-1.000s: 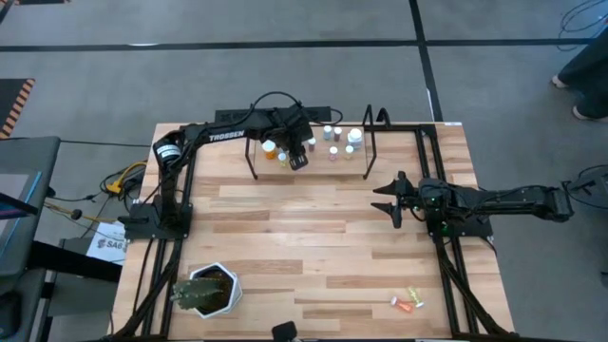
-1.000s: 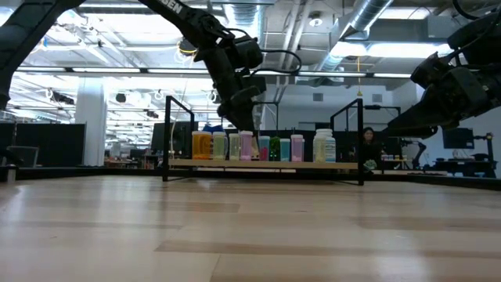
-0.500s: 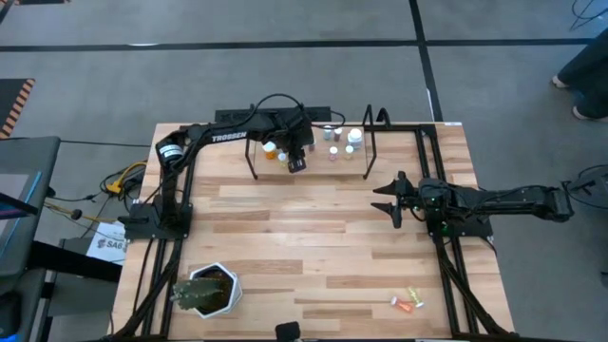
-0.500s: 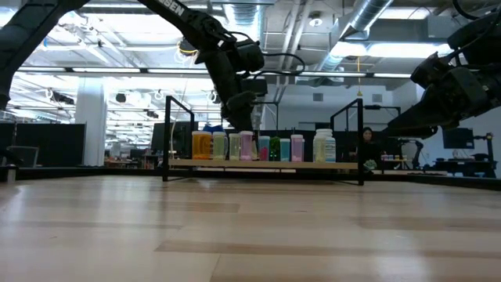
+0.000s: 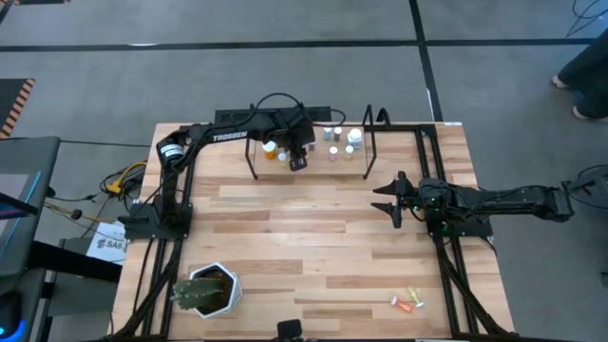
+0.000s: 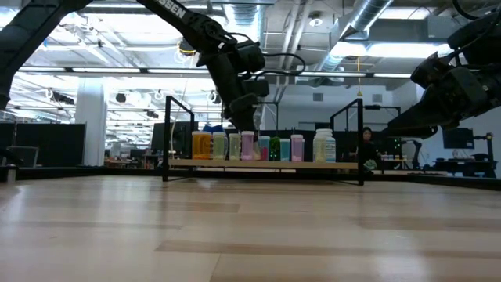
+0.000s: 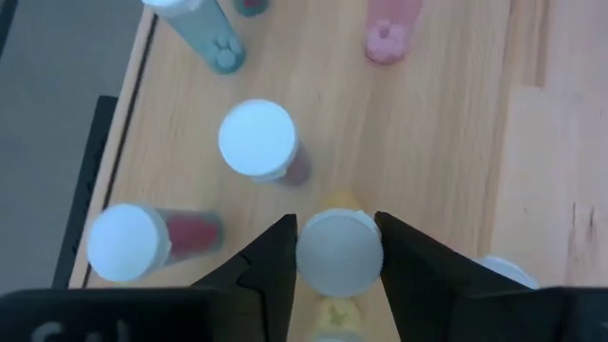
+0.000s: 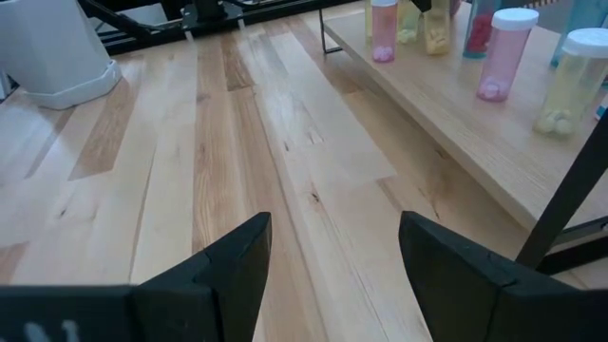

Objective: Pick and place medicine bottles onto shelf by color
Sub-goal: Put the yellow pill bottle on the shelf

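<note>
A row of small coloured medicine bottles [image 6: 262,146] lines the narrow light-wood shelf [image 6: 266,164]; the left tool [image 7: 334,249] brackets a white-capped yellow vial [image 7: 338,252], grip uncertain. Two vials [image 5: 409,302] wait on the surface; right tool [image 5: 392,199] hangs released

Bottles [image 6: 262,147] crowd the shelf [image 5: 309,157]; the table [image 5: 313,247] in front lies open.

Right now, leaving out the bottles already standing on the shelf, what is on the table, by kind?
Robot arms: 2, left and right
Shelf: 1
Potted plant: 1
Loose bottles: apparently 2, orange and yellow, near the right front corner
Total: 6
</note>
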`<state>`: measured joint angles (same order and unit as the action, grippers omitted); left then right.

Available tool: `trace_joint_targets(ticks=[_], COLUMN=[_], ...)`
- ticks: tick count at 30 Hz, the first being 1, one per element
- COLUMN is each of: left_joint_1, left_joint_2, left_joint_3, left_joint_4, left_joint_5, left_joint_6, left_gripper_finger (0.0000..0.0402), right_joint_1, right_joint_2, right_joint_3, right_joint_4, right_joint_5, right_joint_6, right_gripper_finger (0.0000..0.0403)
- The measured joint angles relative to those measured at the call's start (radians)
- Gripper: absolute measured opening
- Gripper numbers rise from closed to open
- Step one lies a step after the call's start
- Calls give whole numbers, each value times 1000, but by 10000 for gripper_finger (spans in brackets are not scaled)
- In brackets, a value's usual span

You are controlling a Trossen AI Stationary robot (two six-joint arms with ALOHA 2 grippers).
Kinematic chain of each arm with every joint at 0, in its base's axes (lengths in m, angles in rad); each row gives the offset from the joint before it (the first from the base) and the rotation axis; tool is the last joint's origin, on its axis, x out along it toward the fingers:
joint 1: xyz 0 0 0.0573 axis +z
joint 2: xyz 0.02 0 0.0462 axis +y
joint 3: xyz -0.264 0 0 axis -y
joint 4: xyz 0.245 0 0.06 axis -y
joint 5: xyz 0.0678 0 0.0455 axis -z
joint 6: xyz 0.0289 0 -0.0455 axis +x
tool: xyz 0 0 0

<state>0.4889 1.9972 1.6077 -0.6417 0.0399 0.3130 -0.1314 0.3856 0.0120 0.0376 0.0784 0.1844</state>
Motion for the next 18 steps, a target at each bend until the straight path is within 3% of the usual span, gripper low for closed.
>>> trace_joint_targets(ticks=[11,18], left_joint_1=[0,-8], left_joint_2=[0,0], left_joint_3=[7,167], left_joint_4=[11,-163], left_joint_5=[0,-40], left_joint_6=[-18,-22], left_gripper_finger=[166,167], right_joint_1=[0,0], right_joint_2=[0,0], right_joint_3=[0,0], right_joint_4=[0,0], right_joint_5=[0,0], right_joint_6=[0,0], right_gripper_finger=[253,253])
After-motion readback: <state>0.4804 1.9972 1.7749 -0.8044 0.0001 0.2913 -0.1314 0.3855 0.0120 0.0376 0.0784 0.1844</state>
